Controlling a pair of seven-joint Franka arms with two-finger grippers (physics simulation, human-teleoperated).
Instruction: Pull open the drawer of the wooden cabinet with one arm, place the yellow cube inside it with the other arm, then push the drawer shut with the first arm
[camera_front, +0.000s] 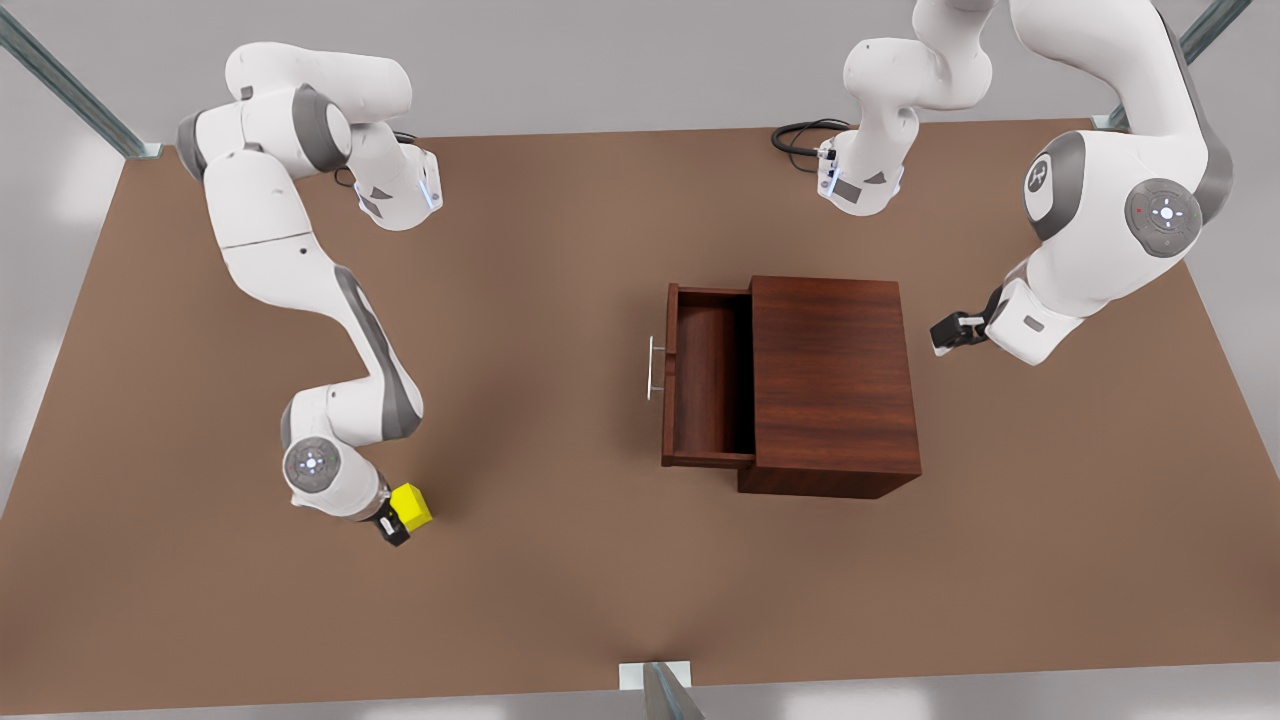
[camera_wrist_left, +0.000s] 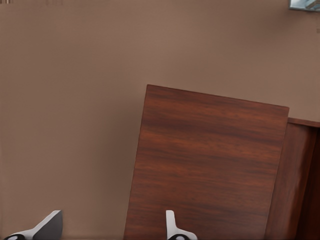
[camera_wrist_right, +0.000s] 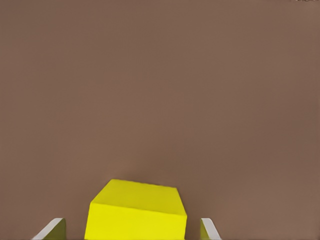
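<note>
The picture's edge cuts the yellow cube (camera_wrist_right: 136, 212) (its near face).

Counter (camera_front: 560, 560): brown, flat, wide.
Wooden cabinet (camera_front: 835, 385): standing toward the front view's right, drawer (camera_front: 705, 375) pulled out leftward.
Yellow cube (camera_front: 411, 506): low on the front view's left, well apart from the cabinet.
Black cable (camera_front: 800, 135): coiled at the far edge.

The wooden cabinet (camera_front: 833, 380) shows dark reddish wood with visible grain and a soft sheen; its drawer (camera_front: 706, 376) has a thin pale metal-looking handle (camera_front: 651, 367). The yellow cube (camera_wrist_right: 136, 212) between the right gripper's fingers (camera_wrist_right: 54, 229) looks smooth and matt, the brown table (camera_front: 540, 560) also matt
</note>
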